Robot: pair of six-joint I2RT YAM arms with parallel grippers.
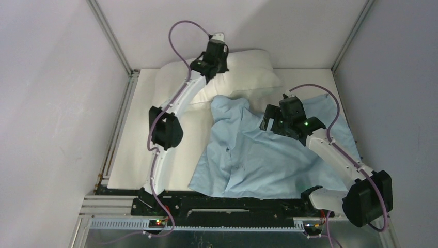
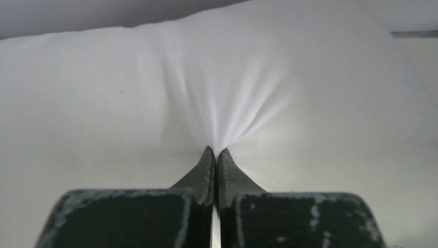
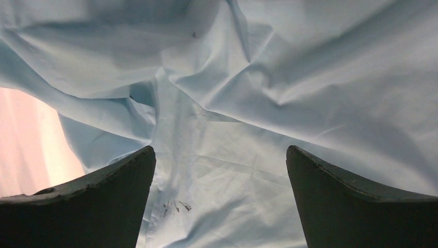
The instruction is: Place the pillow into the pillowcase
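Observation:
The off-white pillow (image 1: pixel 248 72) lies at the back of the table. My left gripper (image 1: pixel 219 51) is shut on a pinch of its fabric near the far edge; in the left wrist view the pillow (image 2: pixel 310 93) puckers into the closed left gripper (image 2: pixel 215 151). The light blue pillowcase (image 1: pixel 253 155) lies crumpled in front of the pillow, its far edge touching it. My right gripper (image 1: pixel 268 121) hovers over the pillowcase's upper middle, open and empty; the right wrist view shows the pillowcase (image 3: pixel 289 77) beyond the spread right gripper (image 3: pixel 221 155).
The white table surface (image 1: pixel 139 150) shows at left. Grey walls enclose the table, with metal frame posts (image 1: pixel 111 36) at the back corners. The arms' base rail (image 1: pixel 227 206) runs along the near edge.

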